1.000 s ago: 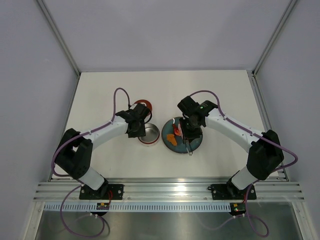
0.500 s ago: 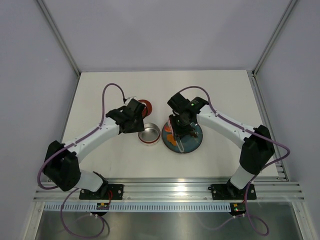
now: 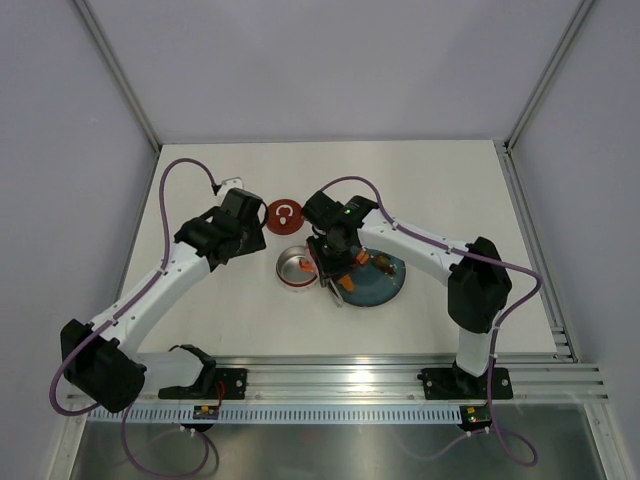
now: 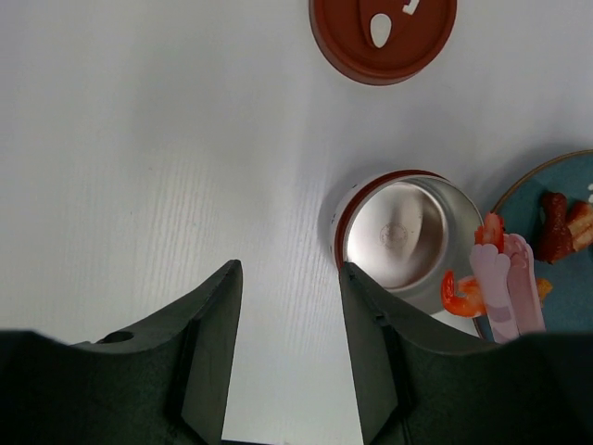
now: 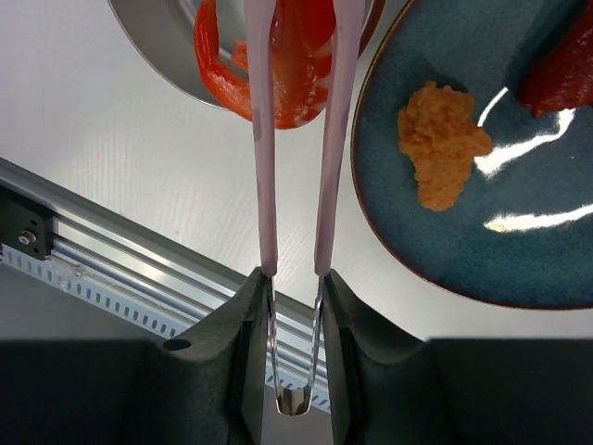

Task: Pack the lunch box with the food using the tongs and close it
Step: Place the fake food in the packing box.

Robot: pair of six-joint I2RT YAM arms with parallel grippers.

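White table lies under both arms. Right of the lunch box, the right arm bends in low. The right gripper squeezes the tongs, and a red food piece sits at their tips, by the rim. Left of the lunch box, the long left arm holds the left gripper with fingers partly open. Behind the lunch box lies the lid.
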